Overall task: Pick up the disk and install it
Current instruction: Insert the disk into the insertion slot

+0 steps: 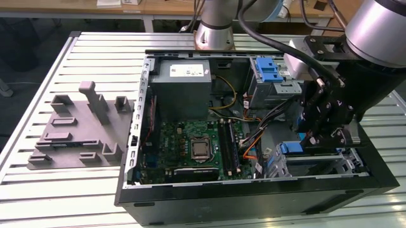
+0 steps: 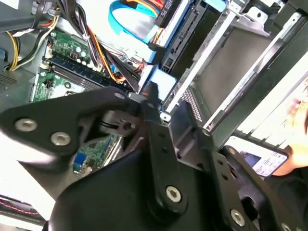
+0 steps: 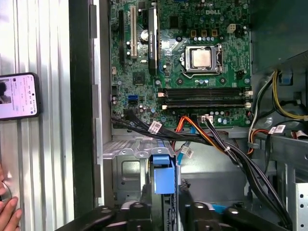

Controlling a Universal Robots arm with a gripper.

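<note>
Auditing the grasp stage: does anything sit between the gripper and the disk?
Nothing visible does. The gripper is right at the disk, at its blue end in the drive cage; the black cables pass beside it, not between.

The table is bare ribbed metal with a dull sheen. On it, at nine o'clock from the case, sits a matt grey plastic fixture, slightly grainy. The case is black painted metal outside and raw galvanised sheet inside. Its motherboard is glossy green, with a brushed silver metal chip lid. The power supply at twelve o'clock is flat grey steel with a paper sticker. The disk shows smooth blue plastic, between the open fingers of the matt black metal gripper. The phone has a glassy face.
</note>
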